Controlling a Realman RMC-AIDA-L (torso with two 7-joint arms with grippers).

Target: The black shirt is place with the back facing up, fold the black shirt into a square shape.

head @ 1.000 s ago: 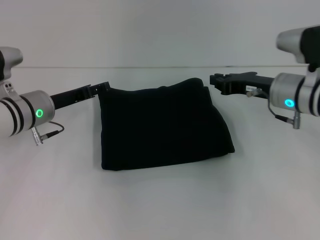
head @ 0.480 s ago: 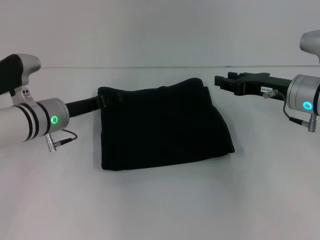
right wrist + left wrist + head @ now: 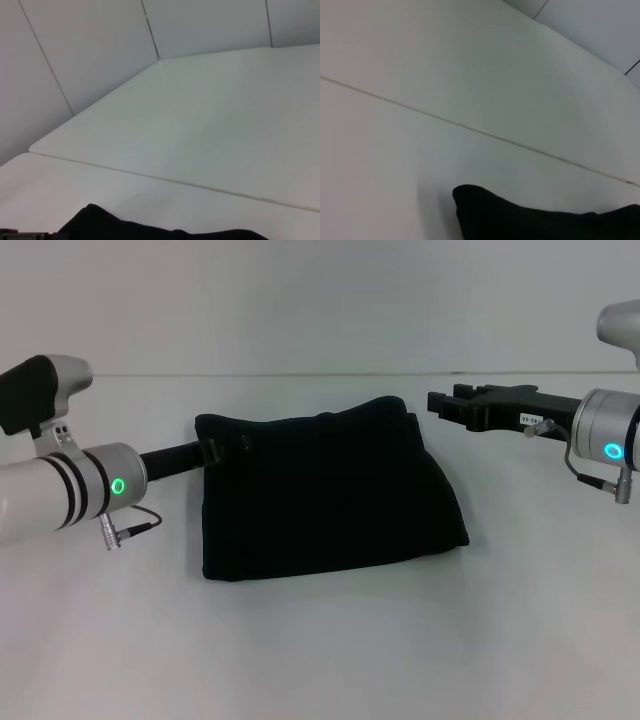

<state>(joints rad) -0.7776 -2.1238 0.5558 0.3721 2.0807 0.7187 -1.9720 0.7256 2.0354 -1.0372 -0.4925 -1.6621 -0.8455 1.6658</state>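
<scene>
The black shirt [image 3: 320,495] lies folded into a rough square in the middle of the white table, with no lettering showing. My left gripper [image 3: 212,450] reaches in from the left and its tip meets the shirt's left edge near the far corner. My right gripper [image 3: 437,403] hovers just right of the shirt's far right corner, apart from the cloth. The left wrist view shows a rounded corner of the shirt [image 3: 530,220] on the table. The right wrist view shows the shirt's far edge [image 3: 125,227].
The white table [image 3: 320,640] runs out on all sides of the shirt. A seam in the table [image 3: 300,375] crosses behind it, and white wall panels [image 3: 210,25] stand beyond.
My left arm has pushed in to the right, and its gripper has come down from the shirt's far left corner to its left edge. My right gripper has drawn back slightly to the right.
</scene>
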